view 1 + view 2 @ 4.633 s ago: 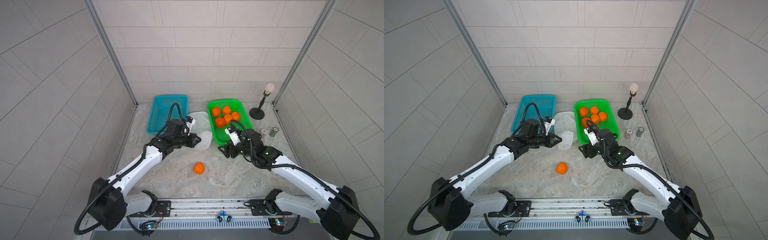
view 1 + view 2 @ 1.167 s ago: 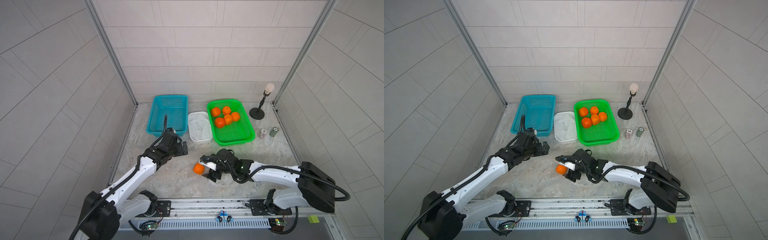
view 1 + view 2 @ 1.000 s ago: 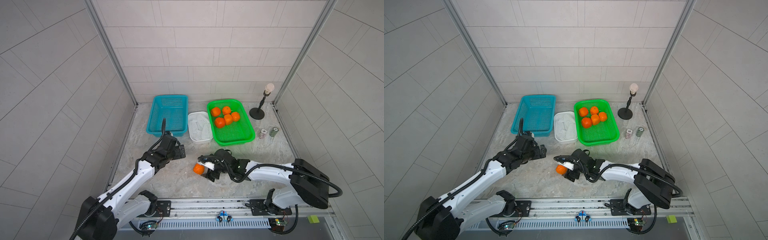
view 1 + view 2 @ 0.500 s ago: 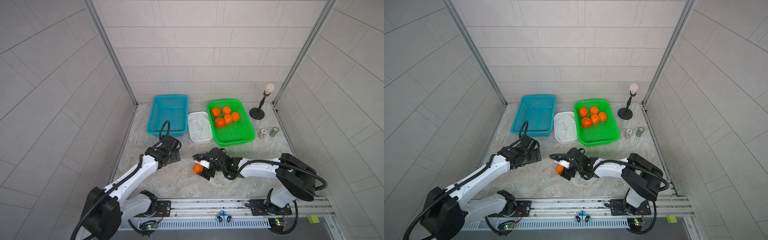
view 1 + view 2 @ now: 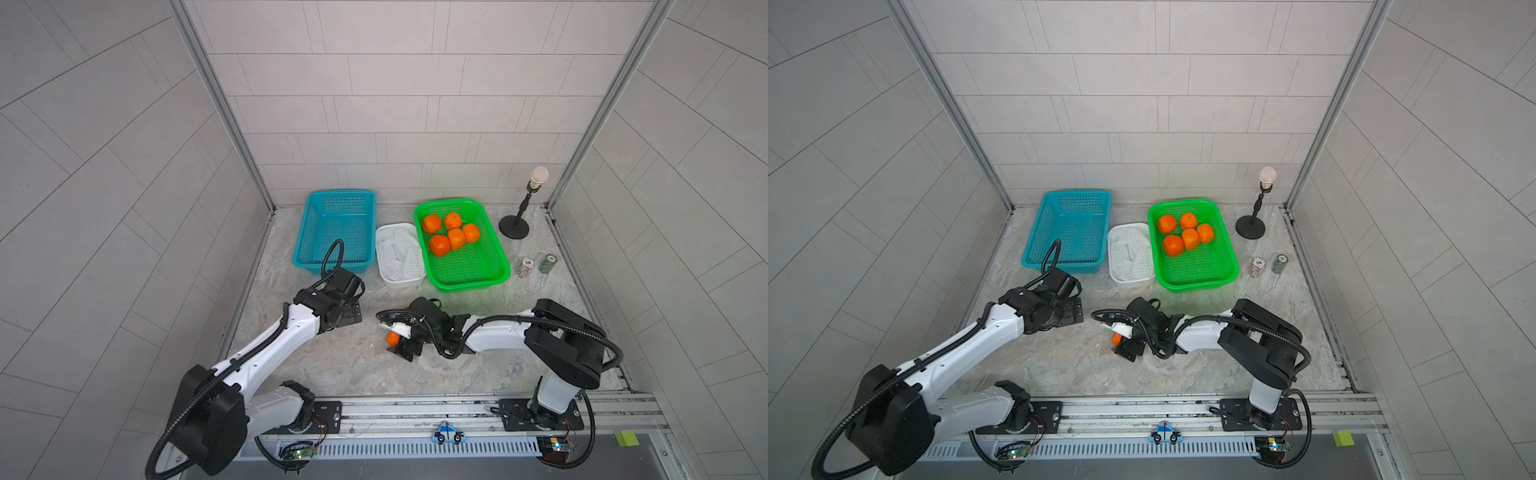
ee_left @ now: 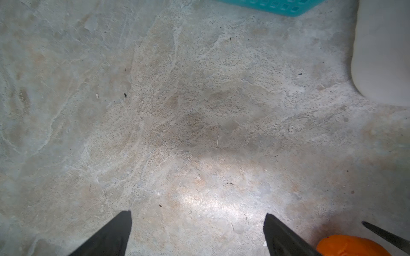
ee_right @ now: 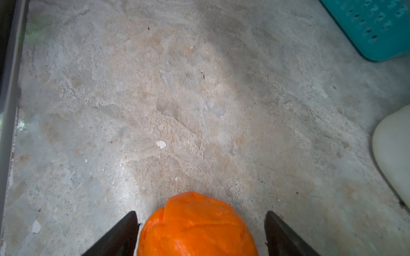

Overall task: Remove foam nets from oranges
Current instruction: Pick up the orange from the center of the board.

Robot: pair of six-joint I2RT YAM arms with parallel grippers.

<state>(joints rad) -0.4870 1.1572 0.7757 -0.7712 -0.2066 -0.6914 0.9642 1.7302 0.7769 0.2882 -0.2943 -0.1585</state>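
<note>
At the counter's (image 5: 332, 365) middle, the right gripper (image 7: 200, 212) has settled, jaws wide and unclamped, around the last bare orange (image 7: 197, 228); the left gripper (image 6: 197, 213), spread and empty, has quit the binned foam nets (image 5: 399, 251), so stripping looks done.

A left basket (image 5: 332, 232), a tub (image 5: 401, 282) holding the foam nets (image 5: 399, 249), and a right basket (image 5: 469, 266) holding five oranges (image 5: 456, 238) stand in a row at the far side. A stand (image 5: 514, 227) is right of them, with chip stacks (image 5: 525, 267) nearer. The lone orange (image 5: 392, 338) lies mid-table, between the right gripper's (image 7: 200, 212) jaws and right of the left gripper (image 6: 197, 216).
</note>
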